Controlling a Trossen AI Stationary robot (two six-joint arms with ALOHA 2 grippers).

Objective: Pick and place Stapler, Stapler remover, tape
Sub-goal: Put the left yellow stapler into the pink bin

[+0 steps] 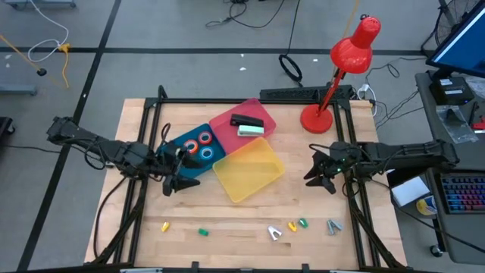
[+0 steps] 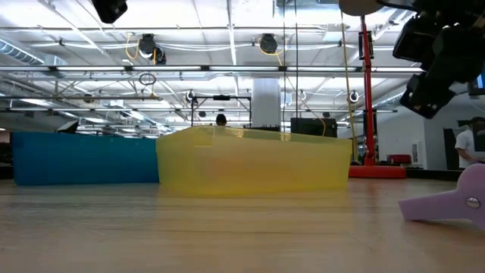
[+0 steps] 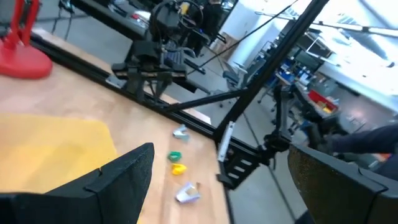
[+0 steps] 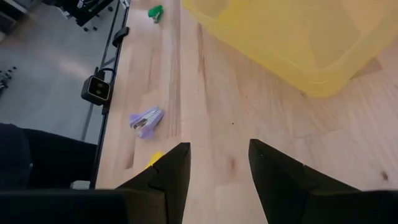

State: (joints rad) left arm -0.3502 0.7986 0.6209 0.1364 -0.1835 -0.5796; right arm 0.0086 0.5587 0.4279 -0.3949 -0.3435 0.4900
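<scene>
A: Nearest us, we note the staple removers strung along the front edge: yellow (image 1: 164,226), green (image 1: 203,231), a pale one (image 1: 274,233) and a purple one (image 4: 146,121). None sorted yet.

B: Agreed. We read the right gripper (image 4: 214,163) as hovering over bare wood beside the yellow bin (image 1: 248,168), fingers partly parted, nothing between them; probably lining up on a remover.

A: The left gripper (image 1: 173,182) sits by the blue bin (image 1: 182,142), jaws spread wide, empty.

B: Farther back, we log tape rolls (image 1: 198,145) already in the blue bin, and the stapler (image 1: 247,121) in the pink bin (image 1: 227,121): one bin per kind, we judge.
</scene>
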